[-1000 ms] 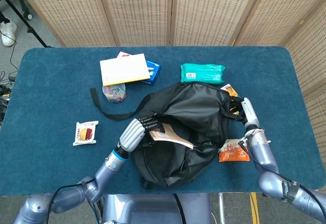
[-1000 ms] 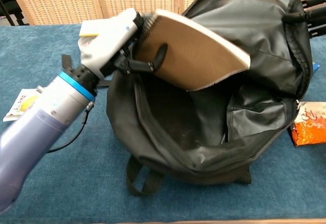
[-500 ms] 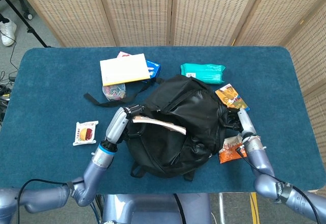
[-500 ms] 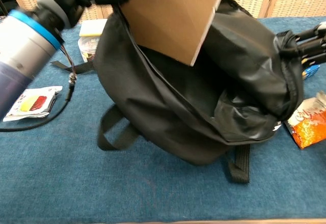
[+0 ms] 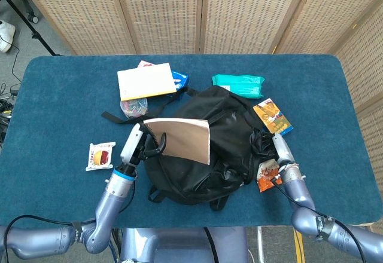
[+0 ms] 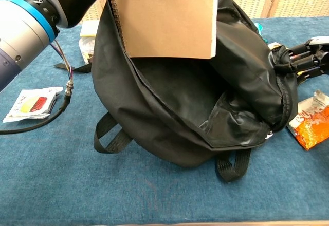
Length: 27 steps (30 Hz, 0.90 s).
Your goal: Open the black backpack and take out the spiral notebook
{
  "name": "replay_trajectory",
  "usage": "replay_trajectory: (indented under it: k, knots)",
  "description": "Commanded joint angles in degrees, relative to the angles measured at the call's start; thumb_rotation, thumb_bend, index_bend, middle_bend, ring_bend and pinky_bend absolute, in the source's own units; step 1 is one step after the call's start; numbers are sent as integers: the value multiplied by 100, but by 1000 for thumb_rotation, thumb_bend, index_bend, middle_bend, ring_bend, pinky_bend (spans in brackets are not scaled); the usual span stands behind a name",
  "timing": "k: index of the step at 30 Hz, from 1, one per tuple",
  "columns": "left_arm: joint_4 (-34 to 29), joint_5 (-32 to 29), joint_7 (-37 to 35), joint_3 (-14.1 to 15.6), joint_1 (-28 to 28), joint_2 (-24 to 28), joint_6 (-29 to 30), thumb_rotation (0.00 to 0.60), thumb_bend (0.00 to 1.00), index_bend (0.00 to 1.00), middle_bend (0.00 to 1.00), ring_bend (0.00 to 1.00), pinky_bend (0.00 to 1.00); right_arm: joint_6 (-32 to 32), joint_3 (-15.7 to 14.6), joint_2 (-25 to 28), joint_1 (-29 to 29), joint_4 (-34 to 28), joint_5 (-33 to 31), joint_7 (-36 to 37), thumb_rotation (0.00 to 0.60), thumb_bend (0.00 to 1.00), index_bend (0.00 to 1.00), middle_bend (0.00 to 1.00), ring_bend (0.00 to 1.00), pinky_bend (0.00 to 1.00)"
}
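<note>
1. The black backpack [image 5: 209,137] lies on the blue desk [image 5: 54,101]. Its zip is open, and the chest view shows the dark inside.
2. The left robot hand [image 5: 140,144] holds the spiral notebook [image 5: 179,140] by the edge with the wire rings.
3. The spiral notebook is up in the air, out of the bag. It hangs over the open mouth of the black backpack, with its brown cover facing up.
4. The right robot hand [image 5: 272,143] is at the right side of the black backpack. Its dark fingers [image 6: 308,61] are pressed on the bag's edge and pinch the cloth there.
5. An orange snack bag [image 5: 266,176] lies on the desk just beside the right robot hand.
6. A yellow book [image 5: 145,80] lies behind the black backpack, on top of a blue box [image 5: 181,82].
7. A clear jar of colored bits [image 5: 133,109] sits near the yellow book.
8. A green pack [image 5: 239,83] lies behind the black backpack on the right.
9. A small colorful packet [image 5: 272,115] lies to the right of the bag.
10. A small white packet with a red and yellow picture [image 5: 100,155] lies on the left, apart from the bag.
</note>
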<state>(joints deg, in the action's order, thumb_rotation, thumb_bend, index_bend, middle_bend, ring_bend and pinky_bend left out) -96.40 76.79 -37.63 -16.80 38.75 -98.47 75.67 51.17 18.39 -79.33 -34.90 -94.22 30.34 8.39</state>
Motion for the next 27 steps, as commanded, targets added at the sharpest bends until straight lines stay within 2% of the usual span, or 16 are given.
replay_trajectory:
  k: [1, 8, 11, 13, 17, 24, 27]
  knots:
    - [-69, -35, -13, -25, -65, -4, -42, 600, 585, 749, 653, 490, 559, -10, 4, -17, 12, 26, -2, -7, 600, 646, 658, 644, 532, 515]
    - [-192, -169, -101, -167, -138, 52, -157, 600, 585, 749, 653, 490, 559, -25, 27, -44, 38, 70, 11, -24, 600, 646, 659, 644, 532, 515]
    - [-359, -429, -211, -313, -168, 163, -328, 600, 586, 749, 653, 490, 559, -29, 34, -63, 41, 89, 15, -41, 600, 646, 659, 644, 532, 515]
    - [-508, -838, -367, -526, -194, 258, -526, 600, 587, 749, 653, 490, 559, -31, 36, -80, 41, 101, 19, -58, 600, 646, 659, 644, 532, 515]
    - [-557, -1101, -440, -735, -223, 372, -682, 600, 589, 749, 653, 490, 559, -35, 44, -98, 46, 112, 19, -80, 600, 647, 659, 644, 532, 515]
    - [-431, -937, -529, -858, -381, 648, -654, 600, 591, 749, 653, 490, 559, -54, 56, -126, 46, 153, -1, -120, 600, 646, 658, 644, 532, 515]
    - [12, -513, -38, -730, -526, 810, -257, 600, 590, 749, 653, 490, 559, -64, 72, -124, 58, 138, -1, -114, 600, 646, 659, 644, 532, 515]
